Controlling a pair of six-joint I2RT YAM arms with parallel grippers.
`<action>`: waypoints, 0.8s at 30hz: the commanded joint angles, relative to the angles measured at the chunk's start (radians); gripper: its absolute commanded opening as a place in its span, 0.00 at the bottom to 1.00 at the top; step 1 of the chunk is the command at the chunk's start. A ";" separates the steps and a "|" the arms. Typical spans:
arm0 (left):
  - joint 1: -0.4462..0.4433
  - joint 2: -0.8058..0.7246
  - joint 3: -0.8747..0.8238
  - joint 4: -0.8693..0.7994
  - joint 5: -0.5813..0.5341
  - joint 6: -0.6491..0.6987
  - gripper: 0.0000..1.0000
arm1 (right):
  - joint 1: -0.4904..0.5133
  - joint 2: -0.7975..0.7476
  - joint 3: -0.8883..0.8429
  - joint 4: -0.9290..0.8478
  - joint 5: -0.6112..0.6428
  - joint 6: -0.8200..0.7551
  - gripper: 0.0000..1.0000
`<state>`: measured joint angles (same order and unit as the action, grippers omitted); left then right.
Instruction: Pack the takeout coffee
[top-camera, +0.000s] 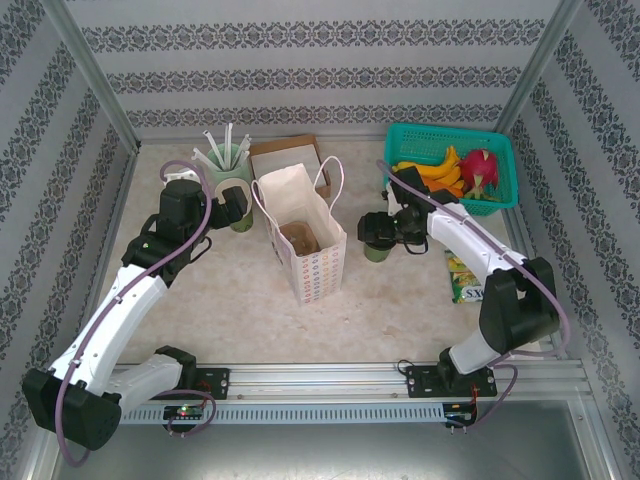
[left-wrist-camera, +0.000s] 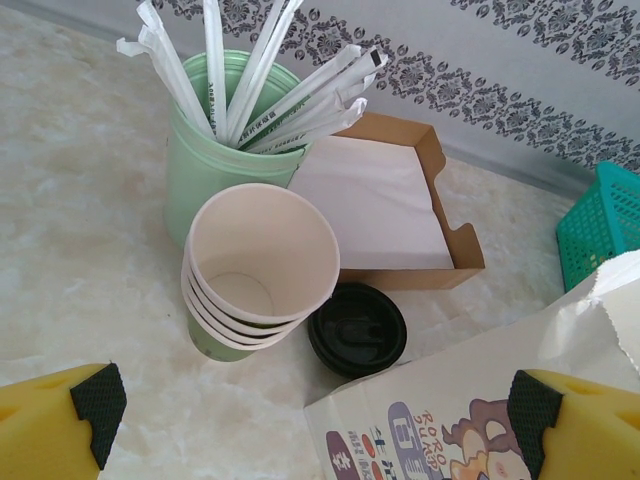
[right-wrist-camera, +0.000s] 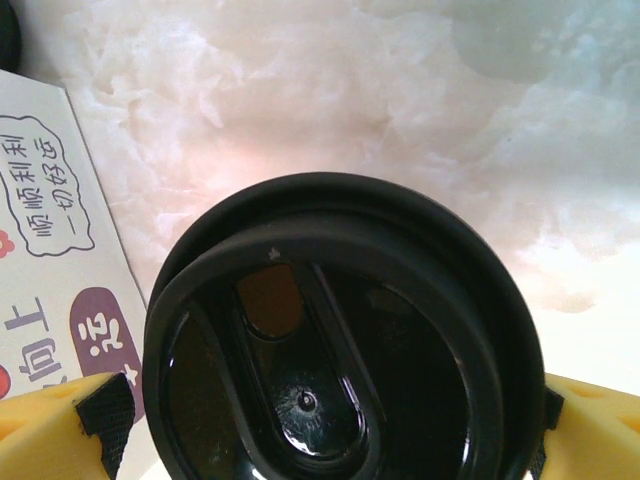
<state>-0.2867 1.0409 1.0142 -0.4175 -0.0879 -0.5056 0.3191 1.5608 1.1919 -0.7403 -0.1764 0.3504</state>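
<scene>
The takeout coffee (top-camera: 377, 252), an olive-green cup under a black lid (right-wrist-camera: 340, 340), stands on the table just right of the white paper bag (top-camera: 305, 250). My right gripper (top-camera: 382, 232) is low over it. Its yellow fingers (right-wrist-camera: 60, 425) straddle the lid on both sides, with the jaws wide and the pads outside the lid's rim, so the right gripper (right-wrist-camera: 325, 420) is open around the cup. My left gripper (left-wrist-camera: 315, 410) hangs open and empty above the table left of the bag (left-wrist-camera: 440, 430), near a stack of lidless cups (left-wrist-camera: 262, 265).
A loose black lid (left-wrist-camera: 357, 328) lies beside the cup stack. Behind stand a mint-green holder of white straws (left-wrist-camera: 215, 160) and a cardboard tray of napkins (left-wrist-camera: 370, 205). A teal basket (top-camera: 450, 130) with fruit sits back right, a snack packet (top-camera: 462, 280) in front of it.
</scene>
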 joint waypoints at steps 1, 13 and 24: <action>0.002 0.012 0.029 0.013 -0.019 0.027 1.00 | 0.011 0.031 0.067 -0.110 0.016 0.037 0.98; 0.001 0.031 0.025 0.005 -0.020 0.029 1.00 | 0.045 0.155 0.219 -0.274 0.072 0.058 0.98; 0.001 0.030 0.016 0.002 -0.021 0.021 1.00 | 0.093 0.238 0.317 -0.352 0.122 0.037 0.98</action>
<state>-0.2867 1.0729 1.0145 -0.4179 -0.0883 -0.4999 0.3981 1.7748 1.4742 -1.0328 -0.0956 0.3939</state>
